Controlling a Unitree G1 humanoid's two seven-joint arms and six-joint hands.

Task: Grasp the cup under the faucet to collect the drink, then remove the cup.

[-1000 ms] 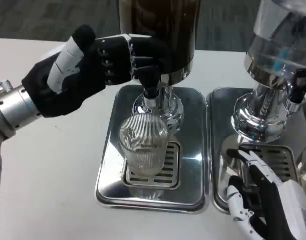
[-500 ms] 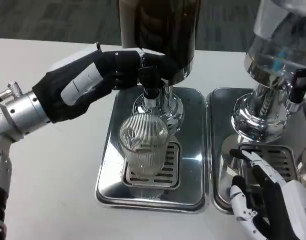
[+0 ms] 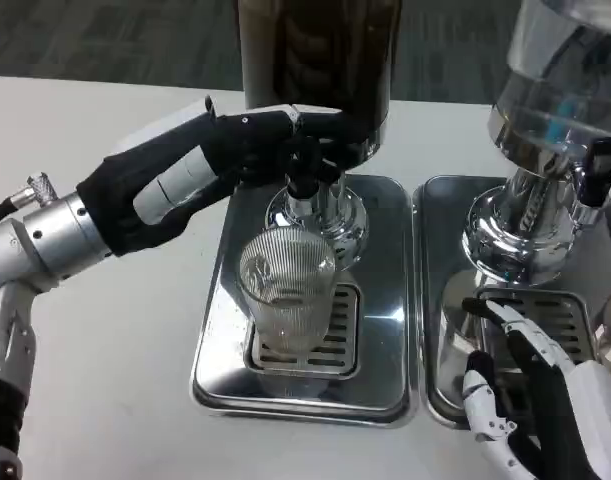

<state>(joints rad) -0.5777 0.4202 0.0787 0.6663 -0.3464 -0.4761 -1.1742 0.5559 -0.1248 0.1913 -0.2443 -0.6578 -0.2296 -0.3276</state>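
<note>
Pressing the faucet lever (image 3: 303,160), left hand (image 3: 220,160) fingers seemingly curled around it, cup (image 3: 286,298) beneath, right hand (image 3: 540,400) fingers spread

From my remote station I count two drink dispensers on the white tabletop (image 3: 105,360): a dark one (image 3: 315,60) and a clear one (image 3: 565,80). Each has its own faucet, two in all, the dark dispenser's faucet (image 3: 303,180) and the clear dispenser's faucet (image 3: 590,185). Two steel drip trays sit side by side, the left tray (image 3: 225,330) and the right tray (image 3: 435,300). One ribbed clear cup (image 3: 285,295) stands there. Two robot hands are in frame: the left robot hand (image 3: 215,165) and the right robot hand (image 3: 545,410).
</note>
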